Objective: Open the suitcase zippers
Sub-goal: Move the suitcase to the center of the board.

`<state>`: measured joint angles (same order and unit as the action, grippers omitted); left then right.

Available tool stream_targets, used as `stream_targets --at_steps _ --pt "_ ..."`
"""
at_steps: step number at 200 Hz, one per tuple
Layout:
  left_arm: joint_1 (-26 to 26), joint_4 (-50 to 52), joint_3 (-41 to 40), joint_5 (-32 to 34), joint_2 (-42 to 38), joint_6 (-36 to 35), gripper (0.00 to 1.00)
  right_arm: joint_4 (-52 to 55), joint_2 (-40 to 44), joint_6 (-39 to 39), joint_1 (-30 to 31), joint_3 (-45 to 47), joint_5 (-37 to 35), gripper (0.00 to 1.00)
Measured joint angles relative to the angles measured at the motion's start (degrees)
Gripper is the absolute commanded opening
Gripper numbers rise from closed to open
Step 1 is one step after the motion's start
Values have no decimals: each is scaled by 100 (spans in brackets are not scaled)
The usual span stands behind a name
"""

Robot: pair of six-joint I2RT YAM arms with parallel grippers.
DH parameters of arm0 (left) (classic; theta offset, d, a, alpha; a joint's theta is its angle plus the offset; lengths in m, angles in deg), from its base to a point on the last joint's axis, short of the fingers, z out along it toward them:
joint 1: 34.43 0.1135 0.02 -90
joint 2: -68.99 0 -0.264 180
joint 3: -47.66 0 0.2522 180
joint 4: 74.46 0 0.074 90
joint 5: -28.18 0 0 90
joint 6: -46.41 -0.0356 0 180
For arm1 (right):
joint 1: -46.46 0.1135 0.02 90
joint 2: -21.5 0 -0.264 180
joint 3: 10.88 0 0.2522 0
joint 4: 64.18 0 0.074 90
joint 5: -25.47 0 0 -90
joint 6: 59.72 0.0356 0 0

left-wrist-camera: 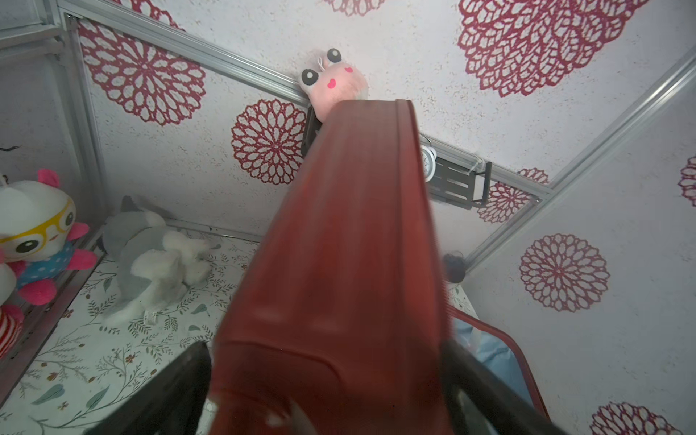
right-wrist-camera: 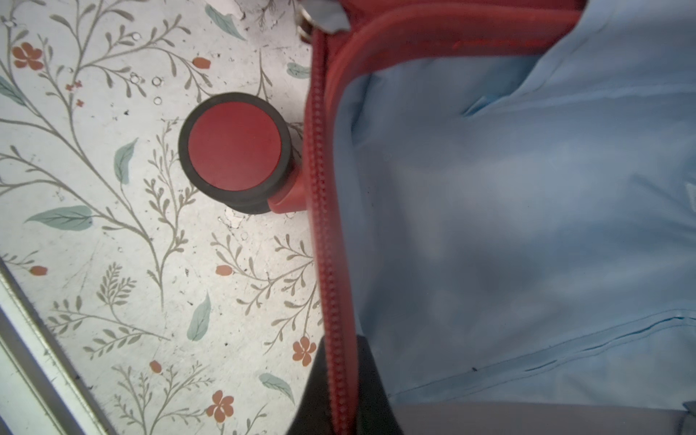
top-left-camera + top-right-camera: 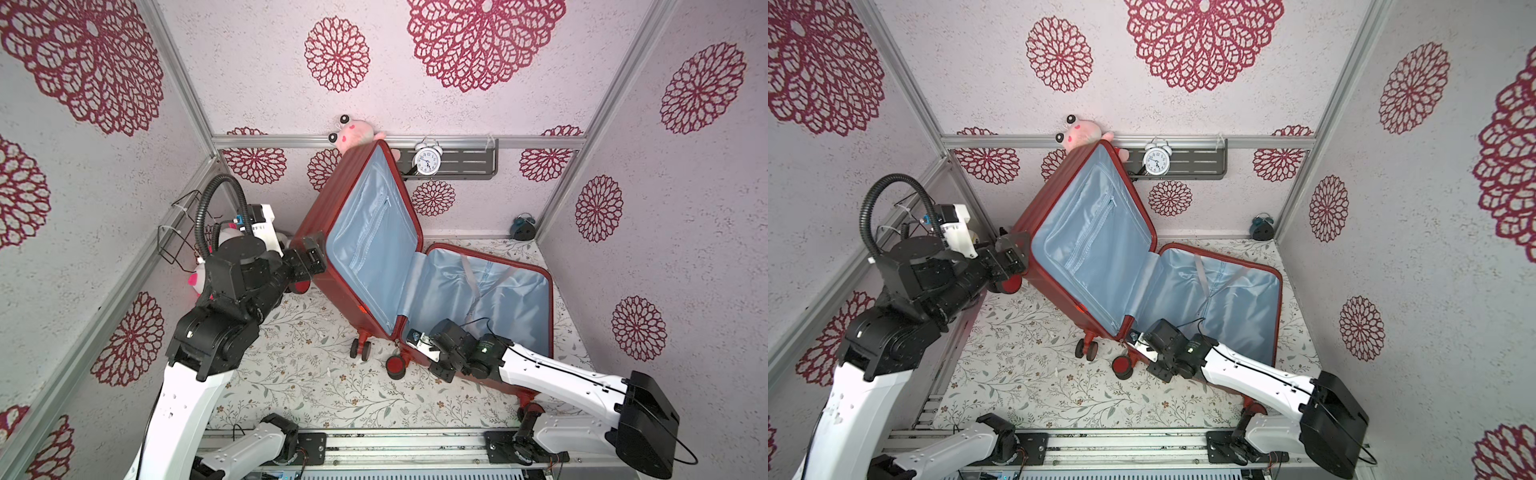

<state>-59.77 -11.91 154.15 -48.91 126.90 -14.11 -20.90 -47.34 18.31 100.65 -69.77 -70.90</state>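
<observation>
Two dark fingers (image 2: 310,395) of the right gripper (image 3: 411,337), nearest at lower centre in both top views, are closed on the zippers (image 2: 320,188). In the right wrist view the toothed dark red track runs between them, beside a red wheel (image 2: 235,147) resting on the flowered counter (image 3: 311,374). The suitcase (image 3: 374,232) lies unzipped at the centre, its blue lining showing. One shell is flat on the counter at centre right, and the other is raised and tilted toward the left. At centre left the left gripper (image 3: 313,255) has its jaws spread wide on either side of the raised shell's edge; whether they press on it cannot be told. Farthest, at upper centre, a pink plush (image 3: 353,133) peeks over the raised shell. Just right of it an alarm clock (image 3: 427,161) stands on a grey shelf (image 3: 469,164).
</observation>
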Motion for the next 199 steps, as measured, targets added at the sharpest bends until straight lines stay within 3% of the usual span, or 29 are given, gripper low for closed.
stream_targets --at_steps 68,135,162,178,199 --pt "-227 444 -216 160 -826 120 96 -52 291 -221 -52 131 -92 0" --pt "-234 -306 -2234 -48 -448 411 97 -44 197 -450 -234 162 22 0" --pt "-238 -610 -2769 -66 -389 507 97 -72 70 -487 -400 83 109 25" --pt "-236 -835 -2946 -63 -389 538 97 -151 7 -498 -553 79 81 31" --pt "-236 -1073 -3062 -55 -380 566 97 -203 -92 -520 -695 50 -9 45"
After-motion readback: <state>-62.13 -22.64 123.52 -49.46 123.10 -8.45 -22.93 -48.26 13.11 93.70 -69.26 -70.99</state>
